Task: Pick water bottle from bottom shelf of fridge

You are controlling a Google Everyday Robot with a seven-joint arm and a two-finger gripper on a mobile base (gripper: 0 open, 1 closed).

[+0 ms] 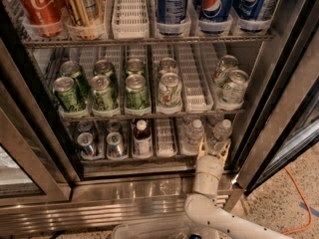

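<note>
Two clear water bottles with white caps stand at the right of the bottom shelf (164, 156) of the open fridge (149, 188): one further left (193, 135) and one at the far right (220, 132). My gripper (215, 149) is at the shelf's front edge, pointing into the fridge. Its tan fingers (201, 147) are spread, just in front of and below the right water bottle, with nothing between them. The white arm comes up from the bottom of the view.
The bottom shelf also holds silver cans (85, 144) at the left and a dark-liquid bottle (142, 137) in the middle. Green cans (103, 92) stand at the left of the rack above. The dark door frame (279, 108) stands close on the right. An orange cable (299, 203) lies on the floor.
</note>
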